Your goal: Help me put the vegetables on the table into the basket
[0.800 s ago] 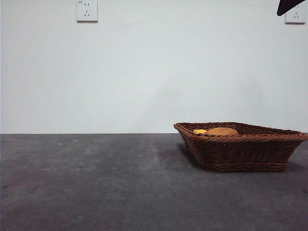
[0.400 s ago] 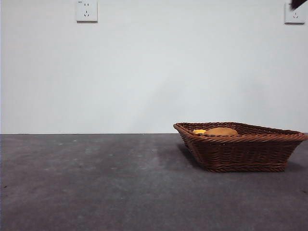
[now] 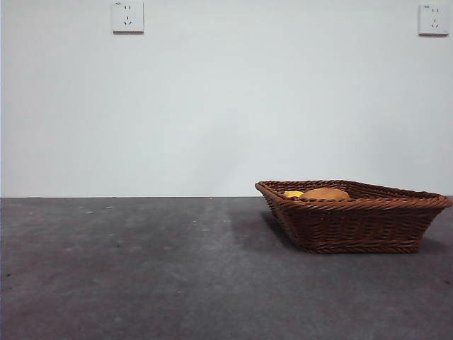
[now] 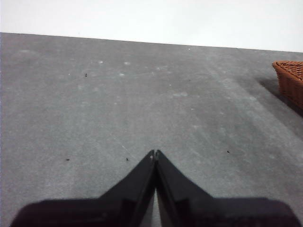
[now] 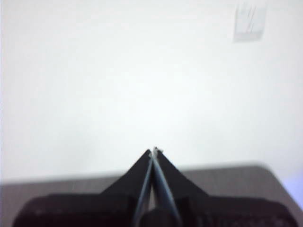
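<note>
The brown wicker basket (image 3: 354, 216) stands on the dark grey table (image 3: 141, 269) at the right. Over its rim I see the top of the brown potato (image 3: 325, 193) and a bit of the small yellow-orange vegetable (image 3: 293, 193) beside it. The eggplant is hidden from view. A corner of the basket also shows in the left wrist view (image 4: 289, 78). My left gripper (image 4: 155, 153) is shut and empty, low over bare table away from the basket. My right gripper (image 5: 154, 151) is shut and empty, raised and facing the white wall. Neither arm shows in the front view.
A white wall runs behind the table's far edge. Two wall sockets (image 3: 127, 15) (image 3: 433, 19) sit high on it; one also shows in the right wrist view (image 5: 250, 21). The table surface left of the basket is bare.
The black arm tip at the top right corner of the front view has drawn back out of the picture. The basket and its contents have not moved.
</note>
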You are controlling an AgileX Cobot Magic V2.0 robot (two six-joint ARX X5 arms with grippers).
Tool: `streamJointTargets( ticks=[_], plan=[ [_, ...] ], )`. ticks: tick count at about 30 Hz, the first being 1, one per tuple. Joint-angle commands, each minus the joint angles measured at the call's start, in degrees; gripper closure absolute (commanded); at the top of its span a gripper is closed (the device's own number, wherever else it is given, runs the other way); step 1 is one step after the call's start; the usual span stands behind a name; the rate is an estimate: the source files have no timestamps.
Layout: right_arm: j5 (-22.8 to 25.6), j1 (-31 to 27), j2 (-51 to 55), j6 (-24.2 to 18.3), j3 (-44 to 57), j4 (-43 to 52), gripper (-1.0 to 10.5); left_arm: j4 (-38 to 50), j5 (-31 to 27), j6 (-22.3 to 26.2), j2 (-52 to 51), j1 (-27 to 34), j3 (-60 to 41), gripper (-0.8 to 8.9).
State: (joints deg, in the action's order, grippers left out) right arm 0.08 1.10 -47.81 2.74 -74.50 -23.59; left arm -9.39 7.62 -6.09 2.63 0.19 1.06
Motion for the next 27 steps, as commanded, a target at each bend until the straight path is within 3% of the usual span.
streamJointTargets(
  ticks=[1, 6, 15, 27],
  plan=[
    [0.24, -0.02, 7.48, 0.07, 13.94, 12.98, 9.5, 0.24, -0.13, -0.28, 0.17, -0.13, -0.61, 8.14],
    [0.24, -0.09, 21.94, 0.0, 31.61, 17.64, 9.5, 0.24, -0.13, -0.28, 0.55, -0.13, -0.61, 8.14],
    [0.81, -0.09, 34.71, 0.09, 55.19, 17.57, 9.5, 0.24, -0.13, -0.28, 0.85, -0.13, -0.61, 8.14],
    [0.87, -0.04, 42.8, 0.04, 71.45, 17.57, 9.5, 0.24, -0.13, -0.28, 0.87, -0.13, -0.61, 8.14]
  ],
)
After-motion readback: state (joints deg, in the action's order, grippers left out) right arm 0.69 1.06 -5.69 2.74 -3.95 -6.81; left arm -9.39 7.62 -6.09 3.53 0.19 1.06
